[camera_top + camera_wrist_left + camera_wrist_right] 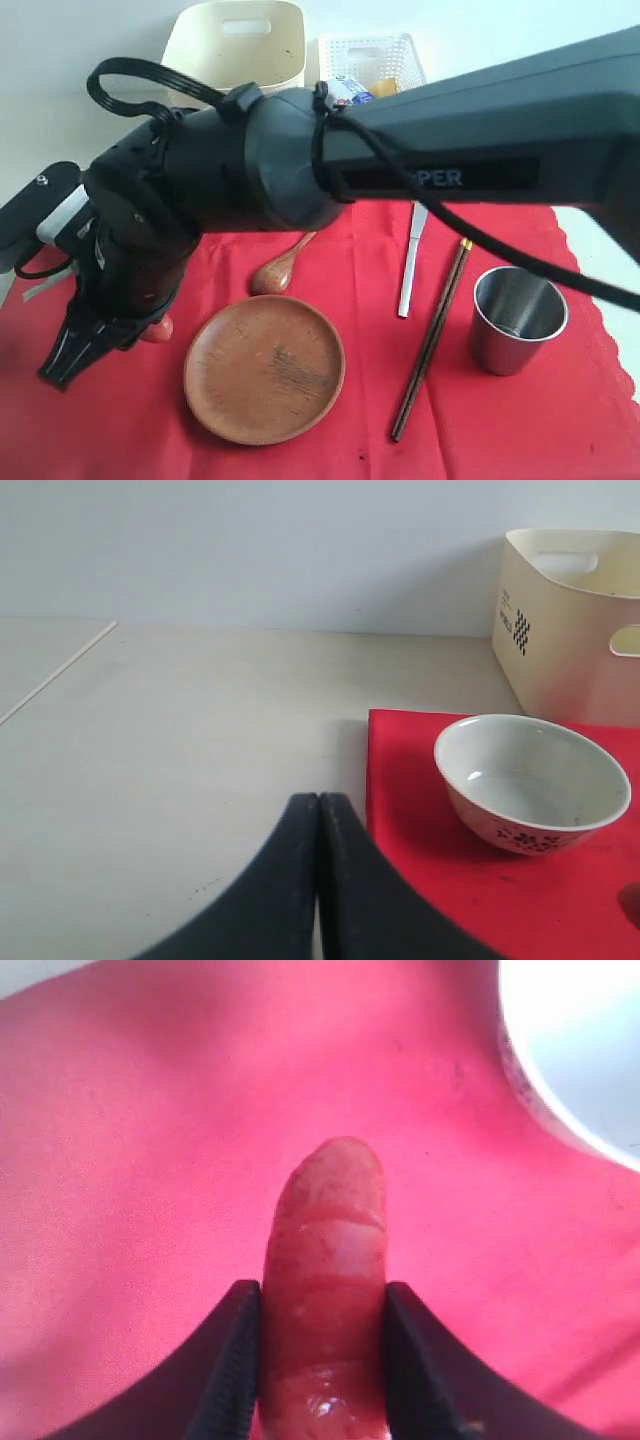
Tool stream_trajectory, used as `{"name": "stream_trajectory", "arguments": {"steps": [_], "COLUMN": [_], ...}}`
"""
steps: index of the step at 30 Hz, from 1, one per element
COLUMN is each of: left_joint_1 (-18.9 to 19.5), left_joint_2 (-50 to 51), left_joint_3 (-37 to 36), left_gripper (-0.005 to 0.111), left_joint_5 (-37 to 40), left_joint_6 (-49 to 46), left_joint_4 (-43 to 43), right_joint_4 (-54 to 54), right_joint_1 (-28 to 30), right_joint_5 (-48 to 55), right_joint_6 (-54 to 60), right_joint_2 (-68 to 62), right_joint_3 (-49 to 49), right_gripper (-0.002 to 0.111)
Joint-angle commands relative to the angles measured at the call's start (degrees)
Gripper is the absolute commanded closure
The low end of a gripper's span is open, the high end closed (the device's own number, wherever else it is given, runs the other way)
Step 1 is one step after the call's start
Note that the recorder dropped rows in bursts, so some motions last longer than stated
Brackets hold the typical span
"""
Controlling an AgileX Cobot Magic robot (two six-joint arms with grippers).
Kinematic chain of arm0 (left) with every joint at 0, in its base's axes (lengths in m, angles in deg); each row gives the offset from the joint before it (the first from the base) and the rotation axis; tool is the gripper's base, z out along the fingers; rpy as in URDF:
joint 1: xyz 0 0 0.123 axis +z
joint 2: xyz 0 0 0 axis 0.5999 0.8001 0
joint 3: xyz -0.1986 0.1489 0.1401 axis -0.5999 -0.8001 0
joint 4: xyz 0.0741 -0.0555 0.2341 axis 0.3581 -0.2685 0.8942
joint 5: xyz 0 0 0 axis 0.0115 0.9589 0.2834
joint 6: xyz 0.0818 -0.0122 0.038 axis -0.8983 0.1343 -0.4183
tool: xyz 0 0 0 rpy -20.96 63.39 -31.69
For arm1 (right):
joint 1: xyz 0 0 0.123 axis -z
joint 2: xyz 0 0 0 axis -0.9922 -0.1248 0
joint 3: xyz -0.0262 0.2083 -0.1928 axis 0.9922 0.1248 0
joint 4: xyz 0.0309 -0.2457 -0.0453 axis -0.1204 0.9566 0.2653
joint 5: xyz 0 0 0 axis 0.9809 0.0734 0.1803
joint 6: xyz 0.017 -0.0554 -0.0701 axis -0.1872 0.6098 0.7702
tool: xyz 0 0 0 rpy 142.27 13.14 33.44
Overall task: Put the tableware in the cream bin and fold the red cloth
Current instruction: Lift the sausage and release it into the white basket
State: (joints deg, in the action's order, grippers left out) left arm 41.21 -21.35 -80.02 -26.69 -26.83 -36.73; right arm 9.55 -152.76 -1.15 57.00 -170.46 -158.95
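The right gripper (322, 1300) is closed on a sausage (325, 1210), which is clamped between both fingers over the red cloth (560, 420). In the exterior view its arm is seen reaching across to the left side of the cloth. The left gripper (318, 805) is shut with nothing held (the two fingers are pressed flat together) and is positioned over the bare table (180, 730), just beside the cloth's edge. The white bowl (532, 780) is set upright on the cloth near a corner, with the cream bin (235, 45) located behind it. A white basket (370, 55) is placed beside the bin. The cloth is spread flat, and on it are laid the wooden plate (264, 370), the wooden spoon (280, 270) beyond the plate, the knife (410, 265), the chopsticks (432, 340) just beside the knife, and the steel cup (518, 318), upright at the right.
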Motion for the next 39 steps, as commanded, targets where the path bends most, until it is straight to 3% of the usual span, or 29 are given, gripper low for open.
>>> {"name": "stream_trajectory", "arguments": {"steps": [1, 9, 39], "left_joint_1": [-0.3, -0.3, -0.3], "left_joint_2": [-0.3, -0.3, -0.3], "left_joint_3": [0.0, 0.0, 0.0], "left_gripper": [0.106, 0.106, 0.106], "left_joint_5": [-0.5, -0.5, -0.5], "left_joint_6": [0.5, 0.5, 0.5], "left_joint_4": [-0.2, -0.2, -0.2], "right_joint_4": [4.0, 9.5, 12.2], "right_joint_1": [0.1, 4.2, 27.2], "right_joint_5": [0.0, 4.5, 5.9], "right_joint_6": [-2.1, -8.5, -9.4], "right_joint_2": [2.9, 6.8, 6.9], "right_joint_3": [-0.1, -0.1, -0.1], "right_gripper": [0.108, 0.108, 0.108]}}
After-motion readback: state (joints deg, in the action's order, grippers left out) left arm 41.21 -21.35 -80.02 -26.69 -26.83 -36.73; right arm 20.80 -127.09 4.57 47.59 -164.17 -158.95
